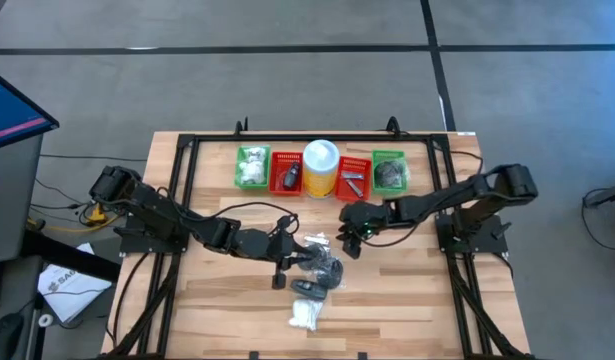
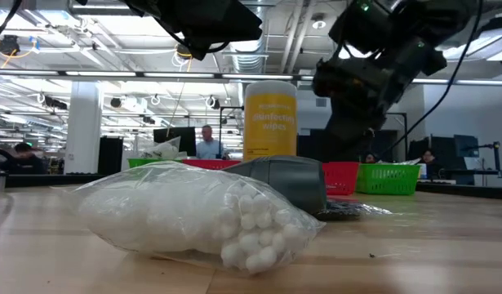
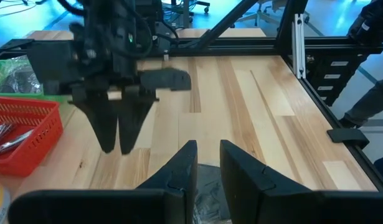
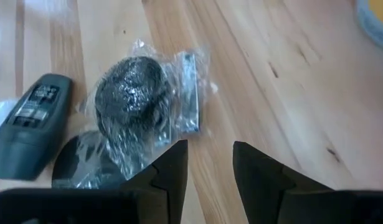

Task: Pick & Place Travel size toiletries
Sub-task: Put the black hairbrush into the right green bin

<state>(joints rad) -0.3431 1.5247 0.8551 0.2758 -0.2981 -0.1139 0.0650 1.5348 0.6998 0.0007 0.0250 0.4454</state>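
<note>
Left claw point(image 1: 283, 262) raised over the middle of the wooden desk point(image 1: 407, 300), fingers parted narrowly with nothing between them, crinkled clear wrap below the tips. Right claw point(image 1: 351, 240) a little to the right and farther back, fingers point(image 4: 169, 168) parted narrowly around bare wood, holding nothing; in the left wrist view, hanging point-down with the tips close together point(image 3: 116, 127). Between and just in front of the two claws, a cluster of travel toiletries: dark round puff in clear wrapper point(image 4: 130, 99), a second dark disc point(image 4: 76, 163) touching it, and a grey tube with printed label point(image 4: 30, 121) alongside. Nearer the front edge, a clear bag of white cotton balls point(image 2: 193, 216), right up against the grey tube. Along the back of the desk, a row: green basket point(image 1: 253, 167) with white bundles, red basket point(image 1: 286, 173), yellow wipes canister point(image 1: 320, 168), red basket with silvery bits point(image 1: 353, 177), green basket with dark pieces point(image 1: 390, 172). People at desks in the room behind.
</note>
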